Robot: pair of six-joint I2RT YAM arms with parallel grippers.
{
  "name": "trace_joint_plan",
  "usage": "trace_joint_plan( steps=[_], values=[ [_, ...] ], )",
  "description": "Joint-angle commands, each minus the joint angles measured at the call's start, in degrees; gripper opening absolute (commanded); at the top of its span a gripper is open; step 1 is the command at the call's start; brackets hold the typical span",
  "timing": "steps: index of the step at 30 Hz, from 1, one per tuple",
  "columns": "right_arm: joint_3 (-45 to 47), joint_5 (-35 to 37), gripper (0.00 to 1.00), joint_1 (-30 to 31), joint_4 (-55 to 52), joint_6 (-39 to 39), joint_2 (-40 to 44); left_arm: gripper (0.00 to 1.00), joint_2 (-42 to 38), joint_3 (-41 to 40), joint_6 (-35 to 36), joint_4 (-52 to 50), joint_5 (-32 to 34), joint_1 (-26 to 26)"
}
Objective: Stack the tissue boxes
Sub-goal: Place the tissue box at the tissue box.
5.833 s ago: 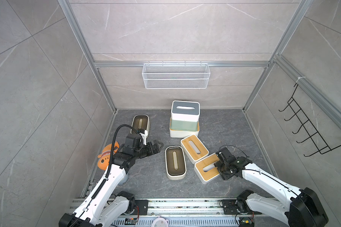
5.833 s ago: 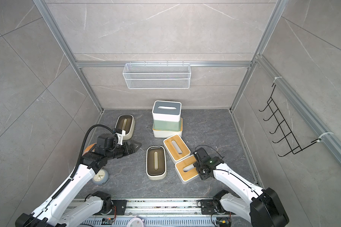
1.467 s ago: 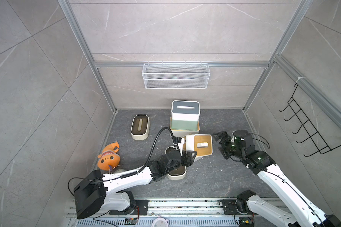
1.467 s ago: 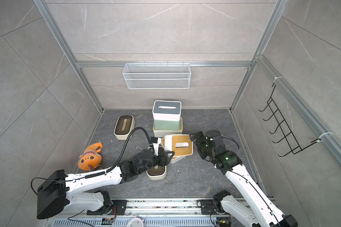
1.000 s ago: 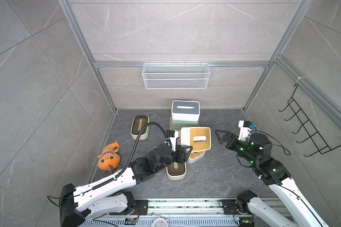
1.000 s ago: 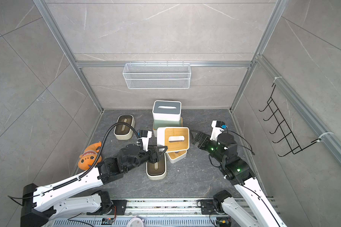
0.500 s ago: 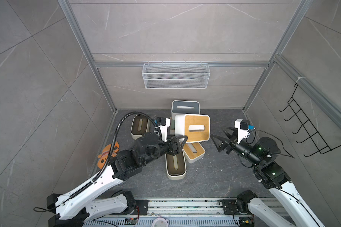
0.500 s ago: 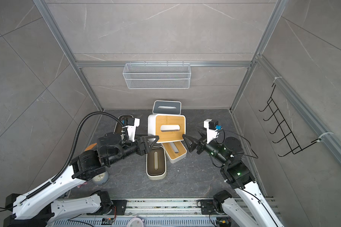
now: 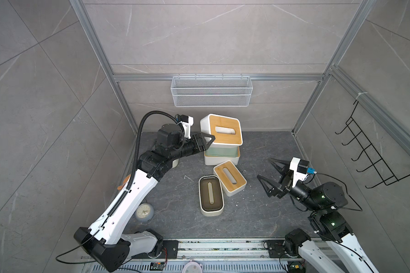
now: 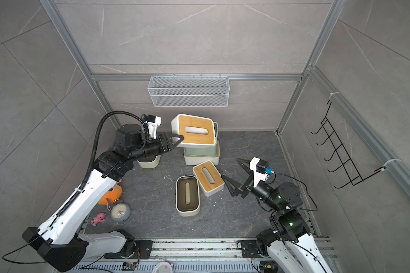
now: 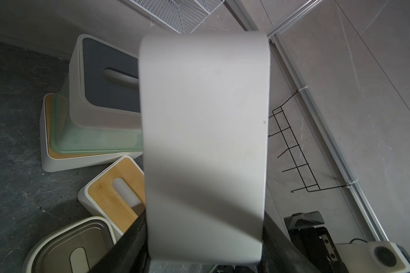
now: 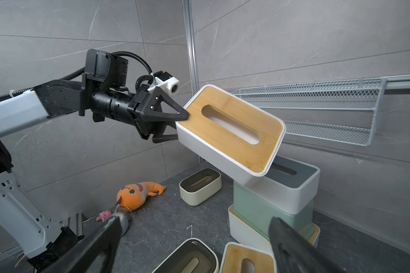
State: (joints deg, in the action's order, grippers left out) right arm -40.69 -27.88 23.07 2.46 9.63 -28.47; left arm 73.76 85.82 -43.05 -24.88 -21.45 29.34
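Within the last couple of seconds I have swung the bamboo-lidded box (image 9: 225, 130) up off the surface (image 9: 258, 212) to the stack (image 9: 220, 159) at the back. My left end effector (image 9: 208, 141) grips its short end. It hangs tilted, low corner just over the grey-lidded box (image 12: 291, 186), perhaps touching. My right end effector (image 9: 263, 167) stands wide open, empty, well apart. I judge levelling and setting down come next.

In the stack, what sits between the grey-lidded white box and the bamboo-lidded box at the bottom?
The sage green box, resting on the bottom bamboo-lidded box and carrying the grey-lidded box. The right wrist view shows it best.
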Motion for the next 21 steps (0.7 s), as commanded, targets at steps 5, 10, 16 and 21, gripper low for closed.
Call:
trace_joint_plan(
  steps=[5, 10, 16, 21],
  values=[
    [-5.9, -1.0, 1.00, 0.2, -14.1, -2.6, 0.7, 0.29, 5.2, 7.5, -6.2, 11.4, -18.7, -7.2],
    [-8.8, -4.1, 1.00, 0.1, -17.9, -2.8, -0.4, 0.29, 10.2, 9.7, -11.6, 16.5, -26.6, -11.5],
    [-9.7, -2.1, 1.00, 0.2, -19.9, -3.9, -0.6, 0.28, 15.4, 11.9, -14.1, 19.4, -31.1, -14.1],
    [-5.9, -0.7, 1.00, 0.2, -15.6, -3.9, 0.3, 0.27, 20.0, 12.4, -17.2, 23.5, -34.5, -14.7]
  ],
)
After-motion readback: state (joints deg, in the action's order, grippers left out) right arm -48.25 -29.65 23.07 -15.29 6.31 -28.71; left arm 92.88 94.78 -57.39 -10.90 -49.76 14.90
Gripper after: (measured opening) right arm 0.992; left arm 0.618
